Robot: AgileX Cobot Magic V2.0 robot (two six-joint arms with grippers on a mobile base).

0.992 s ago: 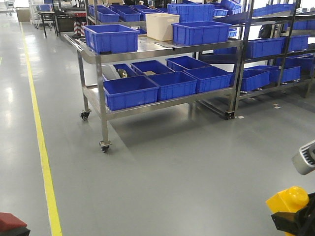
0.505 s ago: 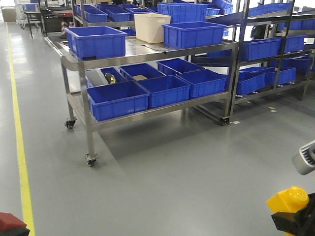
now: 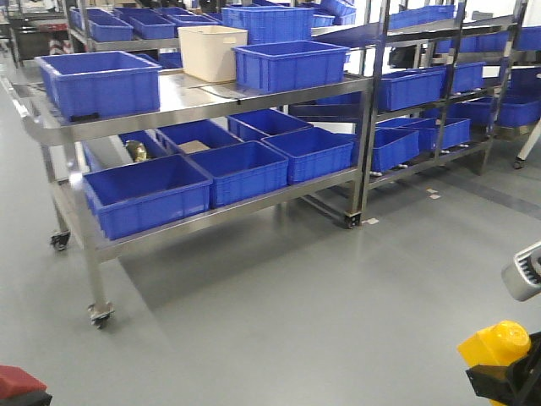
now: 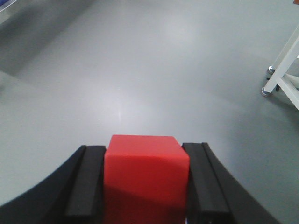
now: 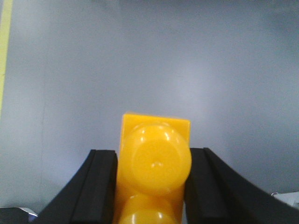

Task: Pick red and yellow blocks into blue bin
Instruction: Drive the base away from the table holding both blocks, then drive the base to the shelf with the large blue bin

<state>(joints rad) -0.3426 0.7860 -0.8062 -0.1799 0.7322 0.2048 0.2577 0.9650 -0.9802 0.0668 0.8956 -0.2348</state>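
Observation:
The red block (image 4: 145, 179) is a plain cube clamped between the black pads of my left gripper (image 4: 145, 149), above bare grey floor. It also shows as the red block (image 3: 17, 381) at the bottom left of the front view. My right gripper (image 5: 153, 153) is shut on the yellow block (image 5: 156, 161), whose round studs face the camera. In the front view the yellow block (image 3: 499, 342) sits at the bottom right. Ahead, blue bins stand on a steel cart, one (image 3: 101, 83) at the top left, another (image 3: 292, 63) further right. Which one is the blue bin of the task I cannot tell.
The wheeled steel cart (image 3: 194, 106) carries more blue crates on its lower shelf and a beige tub (image 3: 211, 51) on top. Metal racks (image 3: 439, 85) with blue crates stand at the right. A white frame leg (image 4: 282, 70) and a yellow floor line (image 5: 4, 46) show in the wrist views.
The cart and racks have slid left and grown larger in the front view, so the base has moved closer and turned. Both blocks stay held in the same place.

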